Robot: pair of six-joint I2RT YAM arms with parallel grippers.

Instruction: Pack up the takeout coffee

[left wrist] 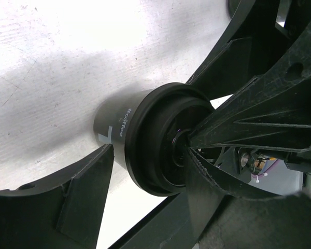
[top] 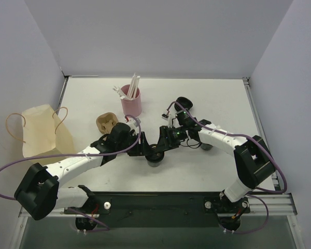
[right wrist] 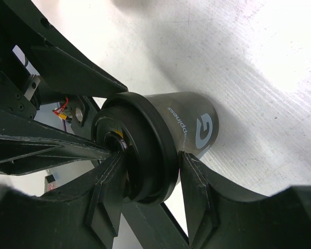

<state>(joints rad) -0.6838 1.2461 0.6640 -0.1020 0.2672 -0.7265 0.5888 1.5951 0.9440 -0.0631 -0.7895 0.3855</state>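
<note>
A dark coffee cup [top: 155, 155] with a black lid stands at the table's middle, and both grippers meet over it. In the right wrist view my right gripper [right wrist: 153, 161] is shut on the lid [right wrist: 145, 145], one finger on its top and one under its rim beside the grey cup body [right wrist: 194, 122]. In the left wrist view my left gripper [left wrist: 150, 155] straddles the cup [left wrist: 114, 122]. One of its fingers lies on the lid's top [left wrist: 160, 140] and the other stands beside the cup wall, a little apart. My left gripper [top: 144, 149] comes in from the left and my right gripper [top: 165, 144] from the right.
A brown paper bag [top: 41, 129] with handles stands at the left edge. A cardboard cup carrier [top: 107, 122] lies behind the left arm. A pink cup holding straws [top: 131, 102] stands at the back. A black round object [top: 182, 101] sits back right.
</note>
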